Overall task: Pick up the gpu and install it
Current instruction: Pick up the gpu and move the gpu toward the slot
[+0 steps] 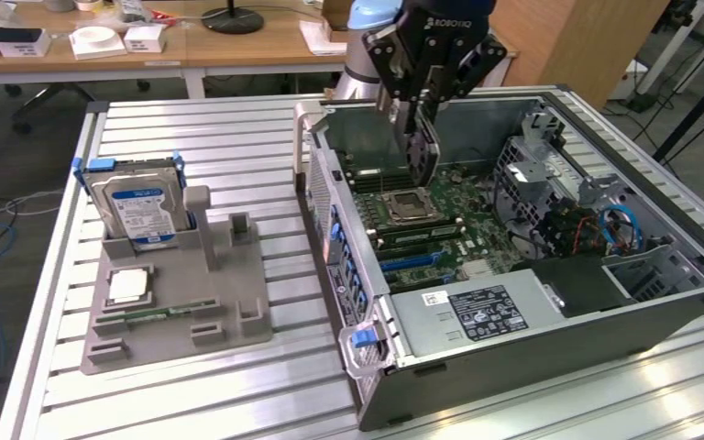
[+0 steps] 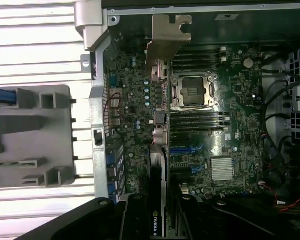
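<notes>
Dark, thin and seen edge-on, the gpu (image 2: pixel 158 175) is clamped between the narrowed fingers of the gripper (image 2: pixel 160 222), its long axis running straight out from the fingertips to the silver bracket (image 2: pixel 167 37) above the motherboard (image 2: pixel 240 100), where the card itself hides the slot beneath it.

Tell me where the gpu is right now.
The gpu hangs on edge from the fingers inside the open computer case, just above the processor socket, toward the exterior view's right of the hard drive.
</notes>
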